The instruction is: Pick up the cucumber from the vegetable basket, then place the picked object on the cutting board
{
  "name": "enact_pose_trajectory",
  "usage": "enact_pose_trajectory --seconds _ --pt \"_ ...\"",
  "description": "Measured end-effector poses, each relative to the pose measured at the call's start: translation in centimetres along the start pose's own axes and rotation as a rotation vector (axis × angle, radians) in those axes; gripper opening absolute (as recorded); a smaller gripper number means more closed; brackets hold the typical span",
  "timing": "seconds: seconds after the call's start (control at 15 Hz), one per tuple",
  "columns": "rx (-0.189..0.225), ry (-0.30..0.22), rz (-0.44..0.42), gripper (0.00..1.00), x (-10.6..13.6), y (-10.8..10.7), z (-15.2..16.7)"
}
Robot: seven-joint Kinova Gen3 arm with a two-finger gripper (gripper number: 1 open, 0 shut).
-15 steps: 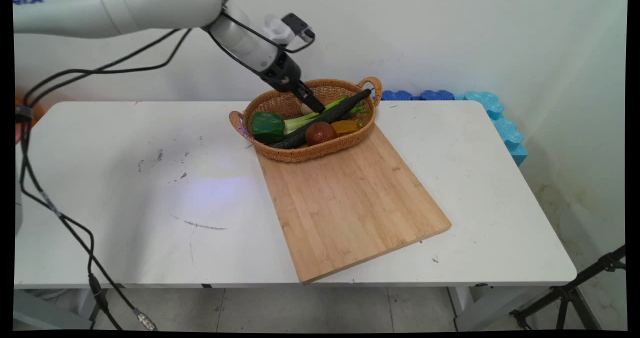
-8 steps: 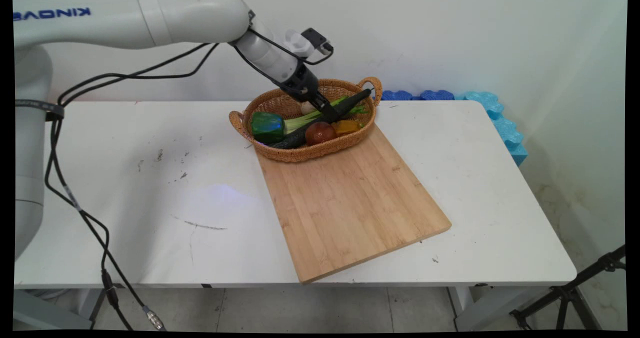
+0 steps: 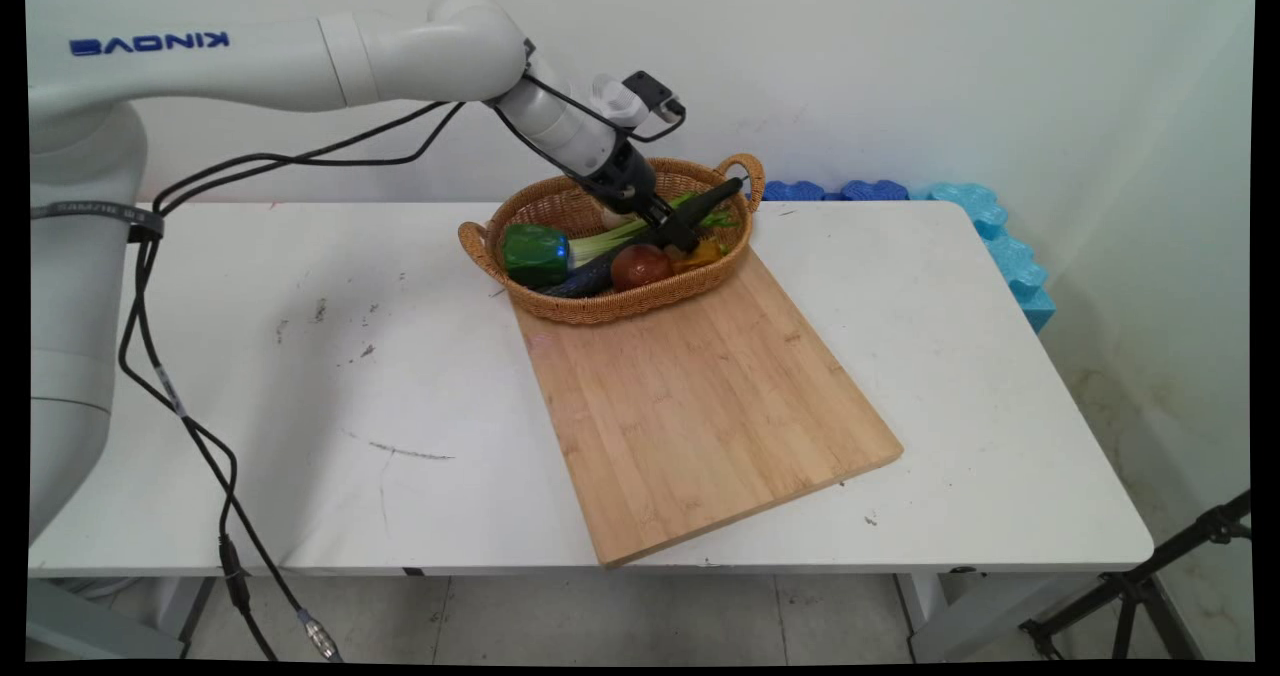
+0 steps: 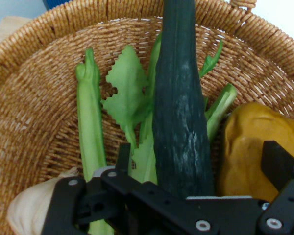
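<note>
1. Now, closest to the hand camera, the gripper [image 4: 201, 159] sits low inside the basket [image 3: 560, 306] with its fingers [image 4: 123, 155] spread wide. It grips nothing.
2. Between those fingers lies the dark cucumber [image 4: 179, 122]. It runs lengthwise away from the hand and rests on top of the other produce.
3. Just beside it, trouble: pale green celery stalks [image 4: 90, 122] crowd the cucumber's left flank and a yellow piece [image 4: 255, 147] presses in on its right. A squeeze from this stance would likely catch a stalk or that yellow piece along with the cucumber, or pinch the cucumber off-centre so it pivots and slips.
4. Lower down, the fingertips look close to the weave. Any further drop could snag the wicker and drag the light basket across the cutting board [image 3: 700, 396].
5. On to what cannot be read: the linkage hides the cucumber's near end, so its contact with the fingers is unclear.
6. At the hand view's bottom left, a pale rounded thing [image 4: 27, 210] is cut off, and what it is cannot be told.
7. In the main view, the arm covers the basket's back and part of the cucumber. The green pepper [image 3: 535, 253], the celery and a reddish round one [image 3: 640, 266] show plainly.
8. Farthest back, blue foam pieces [image 3: 990, 226] line the wall, partly hidden behind the table [image 3: 300, 356].
</note>
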Motion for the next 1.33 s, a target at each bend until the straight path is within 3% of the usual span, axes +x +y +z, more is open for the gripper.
enact_pose_trajectory --seconds 0.2,0.27,0.93,1.33 --pt "-0.004 0.001 0.002 1.00 0.1 0.0 0.5" --pt "-0.005 0.002 0.002 0.00 0.1 0.0 0.6" --pt "-0.006 0.017 0.029 0.00 0.5 0.0 0.4" --pt "0.008 0.052 0.053 0.00 1.7 0.6 -3.1"
